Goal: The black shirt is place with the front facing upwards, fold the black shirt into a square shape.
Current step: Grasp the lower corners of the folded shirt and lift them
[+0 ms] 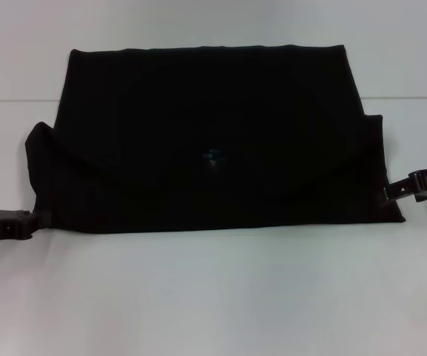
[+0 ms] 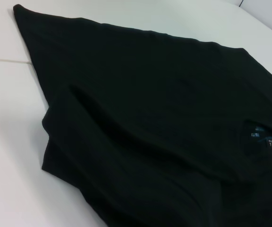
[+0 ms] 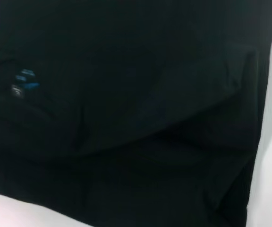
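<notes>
The black shirt lies folded into a wide rectangle in the middle of the white table, with a rounded flap folded over its near half. Its small blue neck label shows near the centre. The print is hidden. My left gripper sits low at the shirt's near left corner, its tip at the cloth's edge. My right gripper is at the shirt's right edge, close to the near right corner. The left wrist view shows the shirt and label. The shirt fills the right wrist view, where the label also shows.
The white table runs all round the shirt, with a wide bare strip in front. A thin seam crosses the table behind the shirt's left side.
</notes>
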Available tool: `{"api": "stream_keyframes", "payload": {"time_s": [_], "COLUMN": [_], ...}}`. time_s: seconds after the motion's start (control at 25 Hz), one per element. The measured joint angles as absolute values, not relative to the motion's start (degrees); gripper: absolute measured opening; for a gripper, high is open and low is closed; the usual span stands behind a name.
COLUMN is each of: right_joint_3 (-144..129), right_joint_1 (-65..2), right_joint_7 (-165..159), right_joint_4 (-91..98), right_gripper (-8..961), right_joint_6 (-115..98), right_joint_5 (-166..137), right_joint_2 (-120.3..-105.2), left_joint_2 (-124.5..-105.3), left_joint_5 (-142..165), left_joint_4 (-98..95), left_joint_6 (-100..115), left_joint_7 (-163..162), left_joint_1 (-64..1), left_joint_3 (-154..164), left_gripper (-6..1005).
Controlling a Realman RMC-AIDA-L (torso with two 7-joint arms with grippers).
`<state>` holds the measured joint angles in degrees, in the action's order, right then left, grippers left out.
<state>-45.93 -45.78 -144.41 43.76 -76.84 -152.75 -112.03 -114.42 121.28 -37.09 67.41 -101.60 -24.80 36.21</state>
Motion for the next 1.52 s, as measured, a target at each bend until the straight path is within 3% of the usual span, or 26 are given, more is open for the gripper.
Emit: {"api": "stream_keyframes", "payload": {"time_s": [0.8,1.0,1.24,1.52], "right_joint_3": [-47.14,-47.83,-48.33,-48.5], "right_joint_1": [-46.83,-47.11,-47.2,-47.29], "right_joint_7": [-139.57,-139.11,-139.03,-139.17], "right_joint_4": [38.6,38.78,38.45,38.78], "right_gripper": [894,825,598,426], "right_joint_6": [-68.77,-69.17,-68.8,-68.67], "right_joint_5": [-152.28,-152.52,-152.73,-152.76], "right_joint_2": [-114.9,-115.11,-115.14,-115.13], "left_joint_2": [-114.52,-114.52,-114.52,-114.49], "left_joint_5": [121.19,121.19,121.19,121.2], "left_joint_4": [-37.09,-37.09,-37.09,-37.19], "left_joint_6": [67.42,67.46,67.5,67.51], "left_joint_7": [-101.78,-101.78,-101.78,-101.78], "left_joint_1": [-25.06,-25.18,-25.29,-25.4], "left_joint_3": [36.21,36.21,36.21,36.21], "left_gripper": [2,3,3,2]}}
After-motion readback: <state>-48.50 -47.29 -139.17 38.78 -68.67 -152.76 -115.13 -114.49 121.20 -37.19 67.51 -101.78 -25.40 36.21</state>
